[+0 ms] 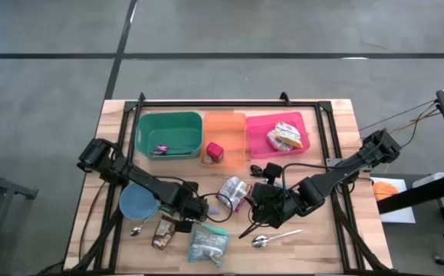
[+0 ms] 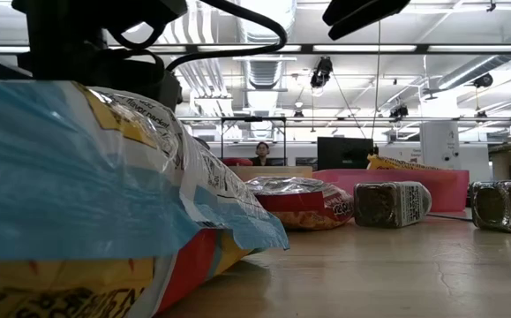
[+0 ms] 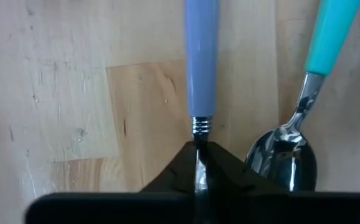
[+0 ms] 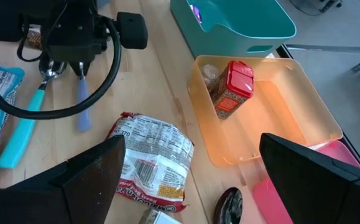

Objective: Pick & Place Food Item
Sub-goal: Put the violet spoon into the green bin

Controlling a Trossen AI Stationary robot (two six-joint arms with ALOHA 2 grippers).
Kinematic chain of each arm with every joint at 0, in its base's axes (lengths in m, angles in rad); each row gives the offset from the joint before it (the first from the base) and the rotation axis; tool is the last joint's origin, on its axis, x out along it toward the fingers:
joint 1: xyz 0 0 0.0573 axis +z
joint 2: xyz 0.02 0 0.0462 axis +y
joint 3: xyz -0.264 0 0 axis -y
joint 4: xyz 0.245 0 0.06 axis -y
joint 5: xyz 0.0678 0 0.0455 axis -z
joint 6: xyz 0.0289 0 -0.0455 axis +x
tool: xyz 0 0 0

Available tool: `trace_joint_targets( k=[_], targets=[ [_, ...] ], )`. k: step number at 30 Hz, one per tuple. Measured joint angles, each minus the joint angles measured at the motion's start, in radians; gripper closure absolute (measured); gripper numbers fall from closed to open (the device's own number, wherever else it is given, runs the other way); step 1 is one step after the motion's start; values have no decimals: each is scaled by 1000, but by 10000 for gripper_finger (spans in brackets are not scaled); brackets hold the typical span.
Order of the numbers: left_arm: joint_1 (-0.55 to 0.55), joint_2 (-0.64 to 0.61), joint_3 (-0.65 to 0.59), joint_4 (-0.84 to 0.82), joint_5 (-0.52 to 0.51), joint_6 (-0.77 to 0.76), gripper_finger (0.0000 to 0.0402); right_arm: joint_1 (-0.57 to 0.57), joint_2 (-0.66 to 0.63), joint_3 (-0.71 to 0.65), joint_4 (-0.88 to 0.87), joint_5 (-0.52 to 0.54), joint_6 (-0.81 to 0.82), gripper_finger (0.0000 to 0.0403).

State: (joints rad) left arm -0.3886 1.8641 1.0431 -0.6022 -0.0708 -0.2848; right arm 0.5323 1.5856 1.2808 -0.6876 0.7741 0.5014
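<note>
Lavender plastic marks the utensil handle (image 3: 201, 59) your left gripper (image 3: 198, 158) has pinched shut at the metal neck, low over the table (image 1: 321, 245), likely because the thin steel sits neatly between its fingers. Beside it lies a teal-handled spoon (image 3: 291, 140), glossy bowl down. Further right, the crinkly foil snack bag (image 4: 148, 155), the likeliest food item, lies flat below your right gripper (image 4: 186, 180), spread wide and empty.

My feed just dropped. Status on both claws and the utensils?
Left claw shut on lavender-handled utensil, down on table. Teal-handled spoon lies beside it, untouched. Right claw open, empty, above snack bag. Nothing blocking.
</note>
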Motion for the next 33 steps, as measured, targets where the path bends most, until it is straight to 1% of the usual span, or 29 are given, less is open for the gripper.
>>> trace_joint_targets(
  k=[2,6,12,20,26,33],
  targets=[
    [2,0,0,2,0,-3,392,0,0,0,4,0,0,35],
    [2,0,-1,5,-1,-16,398,0,0,0,14,-1,-5,35],
    [2,0,5,-1,-4,-27,400,0,0,0,14,-16,-8,35],
    [2,3,49,-49,-20,-27,401,0,0,0,16,-16,-8,35],
    [1,-23,51,-73,-65,-32,401,0,0,0,16,-17,-8,35],
    [-4,-61,52,-113,-72,-50,400,0,0,0,15,-17,-8,35]
  ],
)
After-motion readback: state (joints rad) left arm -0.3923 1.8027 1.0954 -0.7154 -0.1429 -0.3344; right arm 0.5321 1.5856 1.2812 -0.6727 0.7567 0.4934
